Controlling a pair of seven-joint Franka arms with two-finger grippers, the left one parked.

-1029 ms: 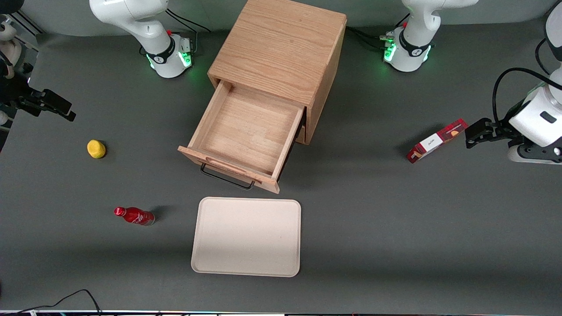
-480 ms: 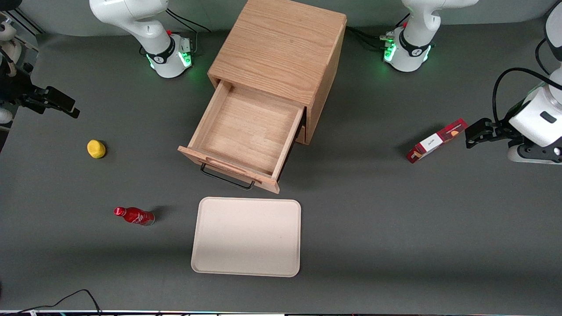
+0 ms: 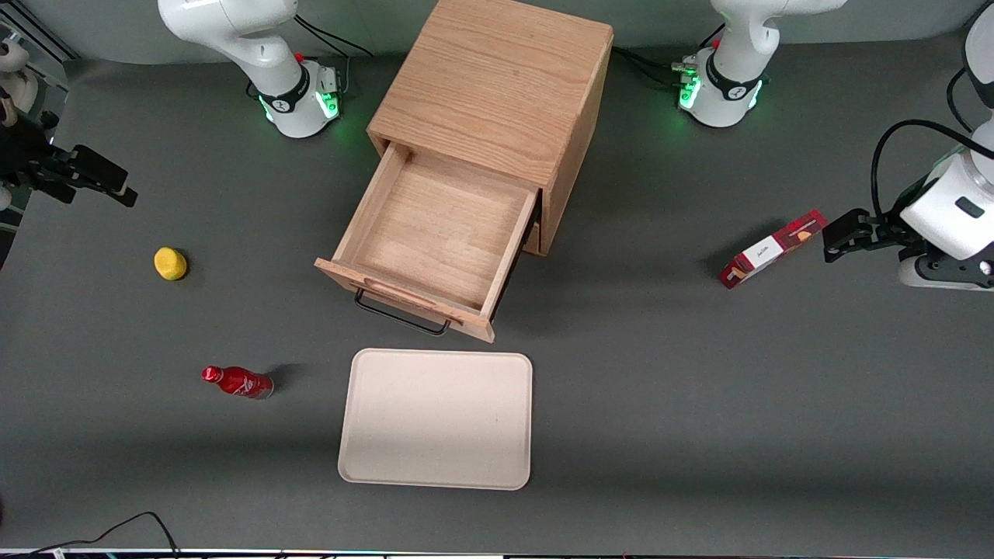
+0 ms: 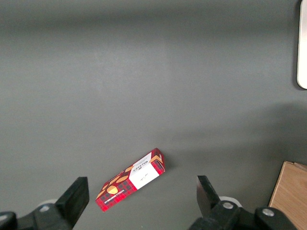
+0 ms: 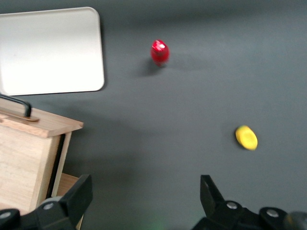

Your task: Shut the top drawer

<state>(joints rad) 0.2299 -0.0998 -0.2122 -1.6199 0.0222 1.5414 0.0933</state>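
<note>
You are at the approach step: the top drawer (image 3: 435, 237) stands pulled well out of the cabinet (image 3: 497, 85), its tray empty and its front panel with the black handle (image 3: 401, 317) on the side of the cabinet nearest the front camera. Nothing has touched it yet. Your gripper (image 3: 116, 190) hangs above the table well apart from the cabinet, toward the working arm's end, with its fingers (image 5: 79, 194) spread wide and holding nothing.

Judging from this, your next move is to bring the gripper across to the drawer's front panel, settle it against the flat wood near the handle, and push straight into the cabinet. The cabinet sits turned at an angle, so line your push with the drawer's sides, not with the table's edge.

Between the gripper and the cabinet lies a lemon (image 3: 170, 263); a red bottle (image 3: 237, 381) and a pale tray (image 3: 436, 418) lie nearer the camera than the cabinet. Pass above them.
</note>
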